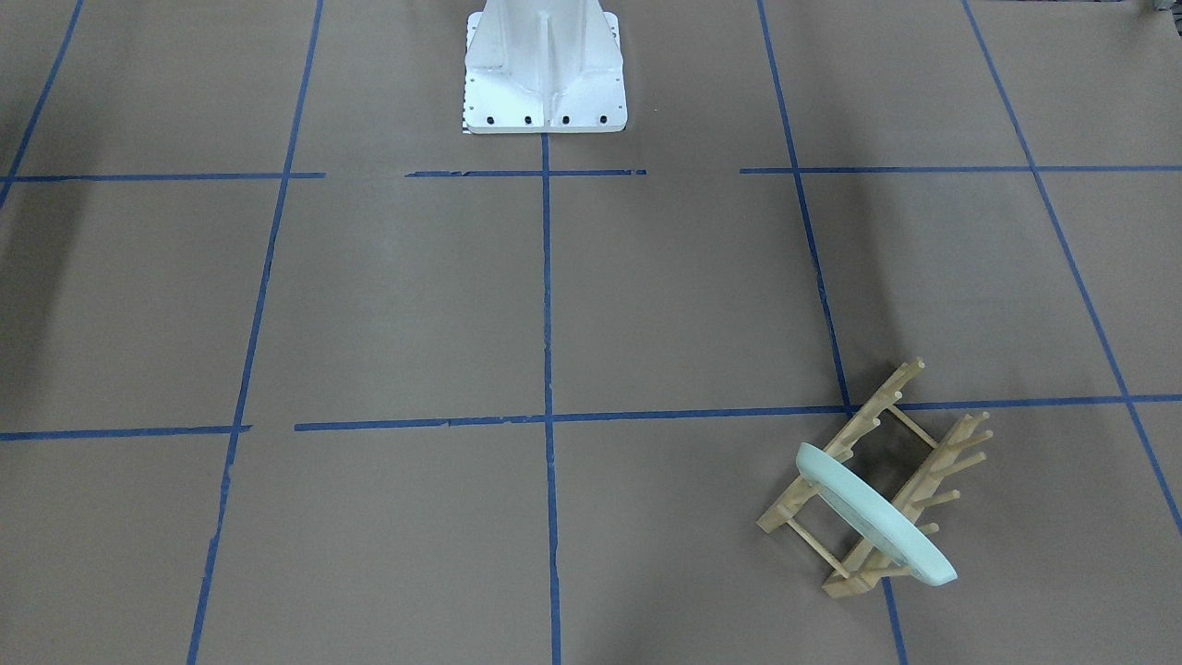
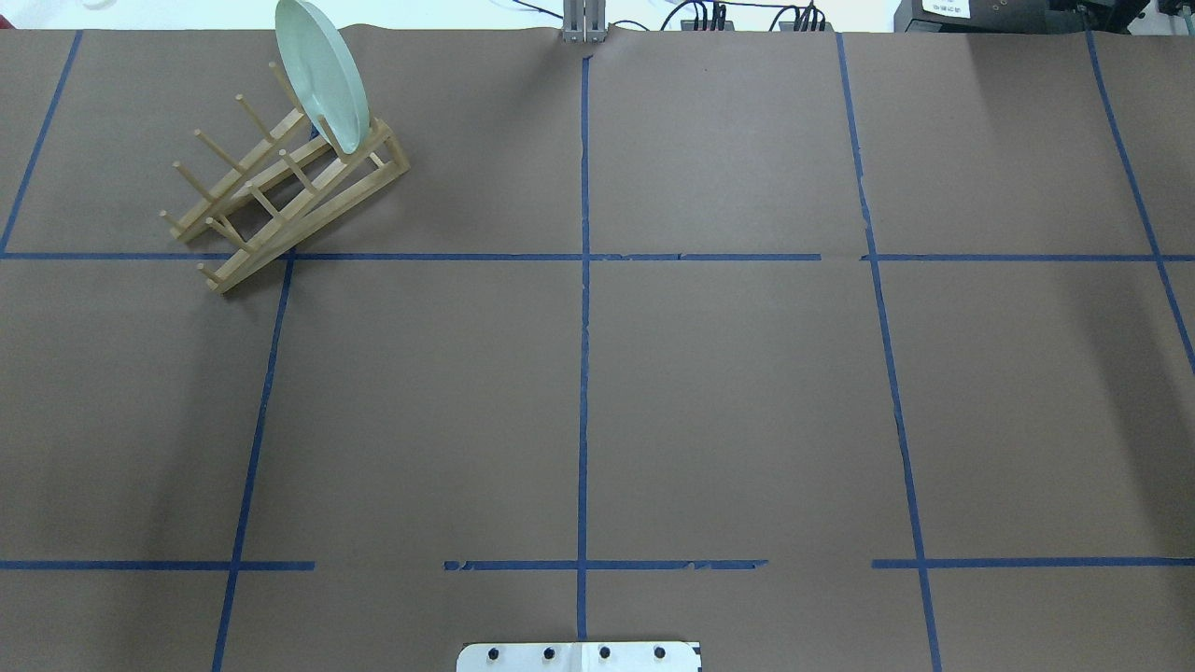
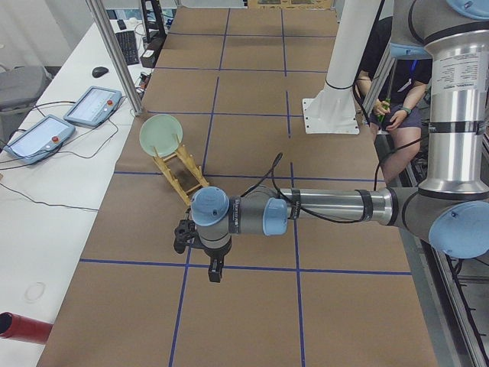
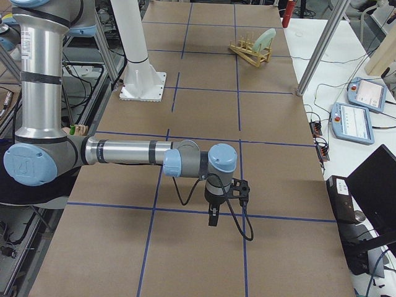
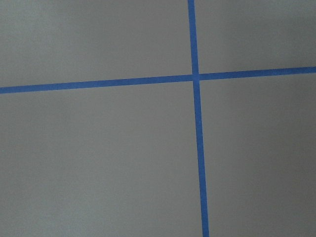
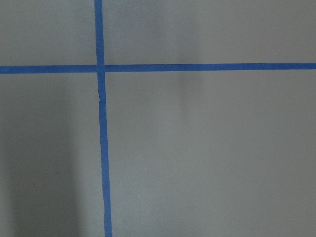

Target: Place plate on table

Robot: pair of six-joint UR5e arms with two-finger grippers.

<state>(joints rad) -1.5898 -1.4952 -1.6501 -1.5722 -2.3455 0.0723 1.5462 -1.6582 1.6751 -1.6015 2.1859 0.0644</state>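
Observation:
The pale mint-green plate (image 1: 873, 513) stands on edge, tilted, in the end slot of a light wooden peg rack (image 1: 933, 462) on the brown table (image 1: 646, 296). In the overhead view the plate (image 2: 322, 70) and rack (image 2: 280, 201) are at the far left. My left gripper (image 3: 216, 271) hangs over the table well short of the plate (image 3: 160, 134), and it shows only in the left side view. My right gripper (image 4: 213, 218) hangs far from the plate (image 4: 265, 40), and it shows only in the right side view. I cannot tell whether either is open or shut. Both wrist views show only table and blue tape.
The white robot base (image 1: 545, 69) stands at the table's robot side. Teach pendants (image 3: 92, 103) and cables lie on the white bench beyond the far edge. A metal post (image 3: 114, 53) stands near the rack. A seated person (image 3: 397, 84) is behind the base.

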